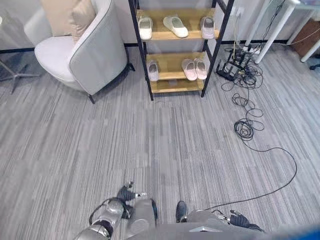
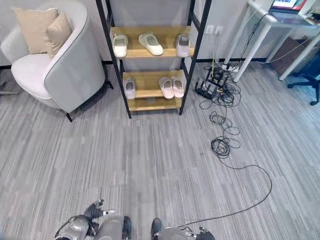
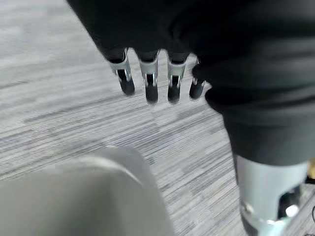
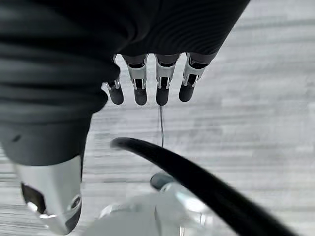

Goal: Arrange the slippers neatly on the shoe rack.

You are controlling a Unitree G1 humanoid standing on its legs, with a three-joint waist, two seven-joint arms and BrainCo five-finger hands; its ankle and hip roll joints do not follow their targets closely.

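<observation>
Far across the grey striped carpet floor (image 1: 150, 145), in the left eye view, stands the black metal shoe rack with wooden shelves (image 1: 175, 50), next to a light grey armchair (image 1: 85, 50). On its upper shelf lie three pale slippers: a white slipper (image 1: 145, 27) near the left post, a second white slipper (image 1: 175, 26) turned at an angle in the middle, and a pinkish slipper (image 1: 207, 27) by the right post. On the lower shelf a lone pale slipper (image 1: 153, 70) sits at the left and a pink pair of slippers (image 1: 194, 68) lies side by side at the right. No slipper lies on the floor, but I judge the task not nearly done; the angled one needs straightening, and the pinkish one on the upper shelf needs pairing with the lone one on the lower shelf. The right eye view shows the same arrangement. In the left wrist view, the left hand (image 3: 157, 73) hangs down with fingers straight and holds nothing. In the right wrist view, the right hand (image 4: 152, 78) is likewise relaxed and empty above the carpet.
</observation>
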